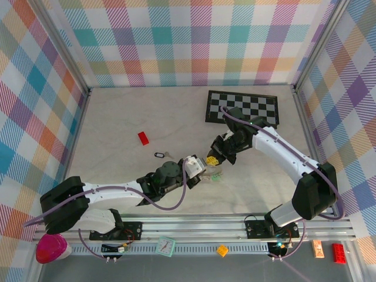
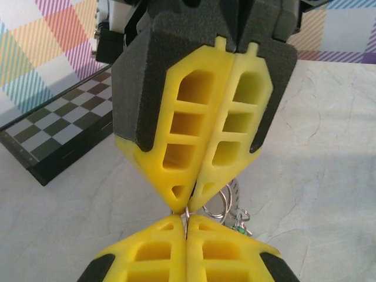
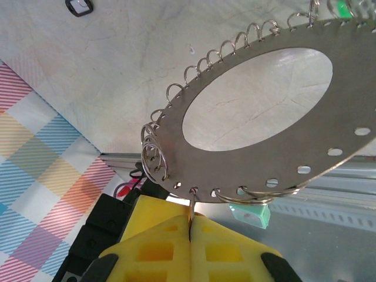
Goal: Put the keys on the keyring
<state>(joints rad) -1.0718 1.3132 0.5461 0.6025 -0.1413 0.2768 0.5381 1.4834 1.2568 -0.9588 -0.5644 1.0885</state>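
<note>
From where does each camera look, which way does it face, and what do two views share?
Top external: above and behind the robot, looking down on the table; left arm and right arm show, tips meeting.
Left wrist: on the left arm, facing the far checkerboard; left hand below, right hand opposite.
Right wrist: on the right arm, facing the near rail through the keyring; own fingers below.
Shared: both wrist views show the keyring, the right hand pinching it.

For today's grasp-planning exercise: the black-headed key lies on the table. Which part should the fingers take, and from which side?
The black-headed key lies flat on the table. Its plastic head is wider than the thin blade, and there is bare surface all round it. So probably take the head from straight above, with the fingers closing across its sides.
</note>
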